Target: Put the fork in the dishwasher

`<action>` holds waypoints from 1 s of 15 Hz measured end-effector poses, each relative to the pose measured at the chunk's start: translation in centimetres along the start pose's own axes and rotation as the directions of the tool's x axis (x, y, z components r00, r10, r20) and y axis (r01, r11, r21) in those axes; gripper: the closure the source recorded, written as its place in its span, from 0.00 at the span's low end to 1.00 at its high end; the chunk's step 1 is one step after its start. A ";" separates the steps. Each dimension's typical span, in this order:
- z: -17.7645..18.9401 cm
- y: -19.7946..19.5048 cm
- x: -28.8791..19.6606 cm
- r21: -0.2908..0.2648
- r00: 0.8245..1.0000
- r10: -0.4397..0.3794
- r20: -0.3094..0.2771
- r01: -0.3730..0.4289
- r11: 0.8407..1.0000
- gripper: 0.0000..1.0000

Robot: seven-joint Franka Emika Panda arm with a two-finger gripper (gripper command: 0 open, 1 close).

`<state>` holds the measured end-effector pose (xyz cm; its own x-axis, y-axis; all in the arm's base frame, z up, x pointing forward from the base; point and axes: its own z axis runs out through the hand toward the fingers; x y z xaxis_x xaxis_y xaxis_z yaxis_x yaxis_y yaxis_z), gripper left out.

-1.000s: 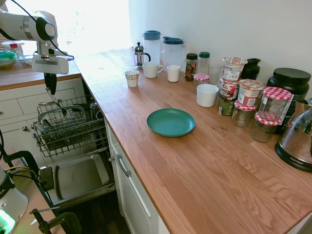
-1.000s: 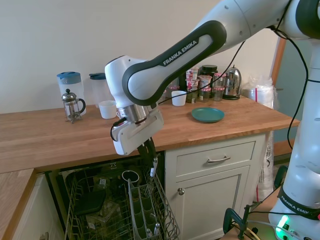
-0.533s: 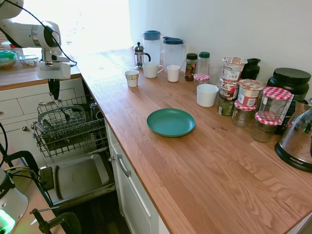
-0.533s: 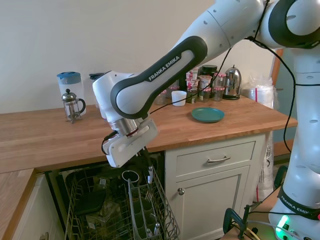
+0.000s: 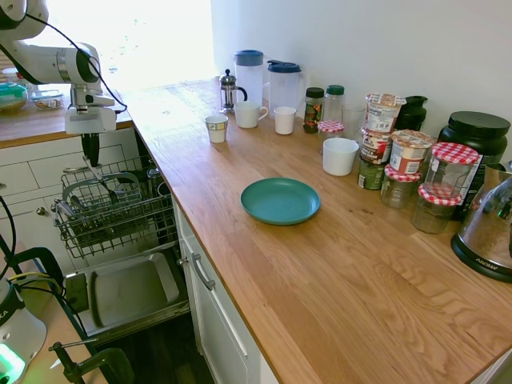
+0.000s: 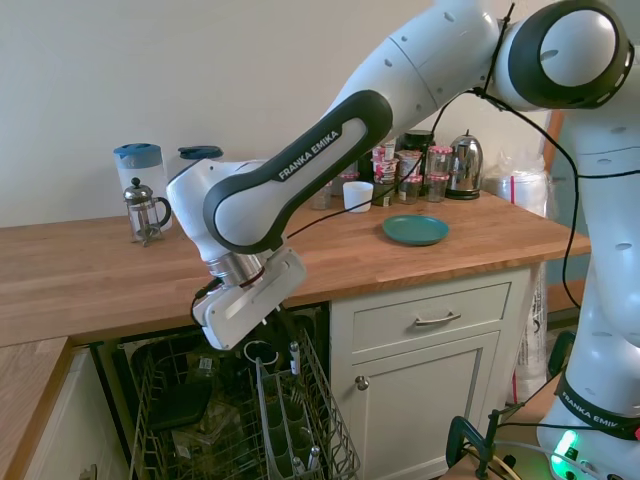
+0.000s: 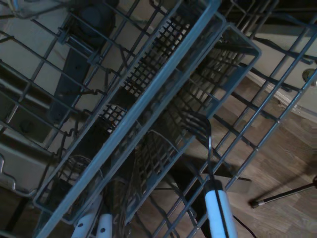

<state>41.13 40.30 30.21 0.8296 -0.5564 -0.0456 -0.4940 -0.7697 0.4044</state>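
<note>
Gripper (image 6: 289,333) lowered further toward the dishwasher (image 5: 112,212) rack at left of frame, fork (image 6: 294,358) kept clamped between its fingers, tines pointed down over the grey cutlery basket (image 6: 285,420), teal plate (image 5: 281,200) left on the counter.

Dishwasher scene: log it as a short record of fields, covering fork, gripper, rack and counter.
fork: held tines-down by the gripper, white handle up, tines over the rack's cutlery basket
gripper: shut on the fork, low over the open dishwasher
rack: grey wire rack pulled out; other white-handled cutlery already in the basket
door: folded down, inner panel facing up
counter: teal plate sits bare; cups, jars and pitchers along the wall
task state: fork not yet released
</note>
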 end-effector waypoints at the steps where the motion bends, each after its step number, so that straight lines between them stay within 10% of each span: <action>1: 0.3 -0.4 0.1 -0.010 1.000 0.006 0.000 -0.006 1.000 1.00; 15: 5.9 -5.6 1.9 -0.096 0.999 0.026 0.048 -0.021 0.995 1.00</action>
<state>43.90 41.71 22.45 0.8031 -0.5906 -0.0785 -0.4845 -0.7241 0.4909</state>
